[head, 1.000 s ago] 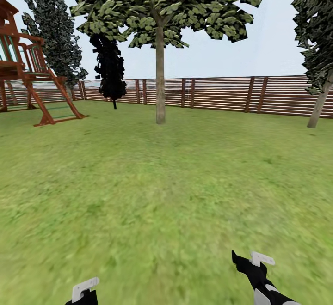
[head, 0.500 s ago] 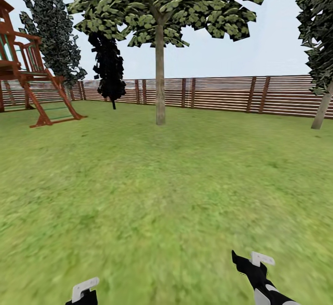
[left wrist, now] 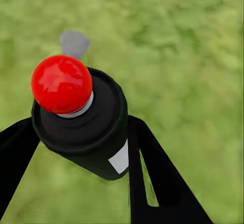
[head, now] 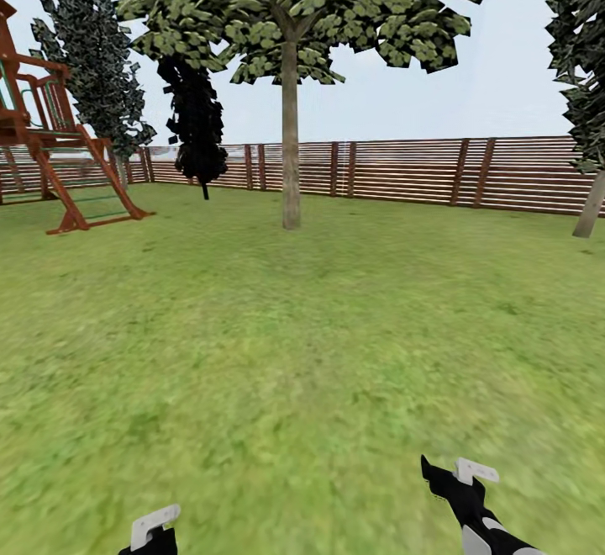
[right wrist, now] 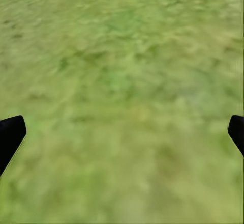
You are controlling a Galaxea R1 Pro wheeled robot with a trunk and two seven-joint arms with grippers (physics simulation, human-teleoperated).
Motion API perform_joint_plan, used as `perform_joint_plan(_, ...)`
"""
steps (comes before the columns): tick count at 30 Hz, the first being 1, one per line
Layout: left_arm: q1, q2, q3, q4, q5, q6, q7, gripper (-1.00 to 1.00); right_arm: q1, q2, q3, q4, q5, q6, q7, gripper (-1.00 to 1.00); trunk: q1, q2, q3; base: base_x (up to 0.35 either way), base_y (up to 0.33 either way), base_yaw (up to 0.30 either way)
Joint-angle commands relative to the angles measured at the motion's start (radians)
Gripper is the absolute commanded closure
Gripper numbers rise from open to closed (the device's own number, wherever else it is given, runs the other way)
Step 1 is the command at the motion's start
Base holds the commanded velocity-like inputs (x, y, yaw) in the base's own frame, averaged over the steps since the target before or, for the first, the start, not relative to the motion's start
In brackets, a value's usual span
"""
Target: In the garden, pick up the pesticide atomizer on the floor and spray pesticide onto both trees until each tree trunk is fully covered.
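Left wrist view — round glossy red-tipped pesticide atomizer (left wrist: 81, 122)

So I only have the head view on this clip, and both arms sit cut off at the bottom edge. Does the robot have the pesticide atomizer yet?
Observer: Yes. In the left wrist view the pesticide atomizer sits between the left gripper fingers, red tip toward the camera.
Operator: What is under it?
Observer: Just green grass, out of focus.
Operator: And the right side?
Observer: The right gripper has its fingers wide apart at the picture's edges, with nothing between them but lawn.
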State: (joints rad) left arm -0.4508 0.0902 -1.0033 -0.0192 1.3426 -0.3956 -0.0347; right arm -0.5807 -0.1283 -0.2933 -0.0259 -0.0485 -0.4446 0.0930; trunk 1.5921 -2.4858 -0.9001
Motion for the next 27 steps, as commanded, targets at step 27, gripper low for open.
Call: perform_joint_plan(27,0.0,0.0,-0.006,-0.001,0.01,-0.002,-0.004,1.0,-0.001,-0.001,-0.007,0.001,-0.006,-0.003,0.01,-1.0,0.0,0.0,-0.001,0.33,0.0,0.0)
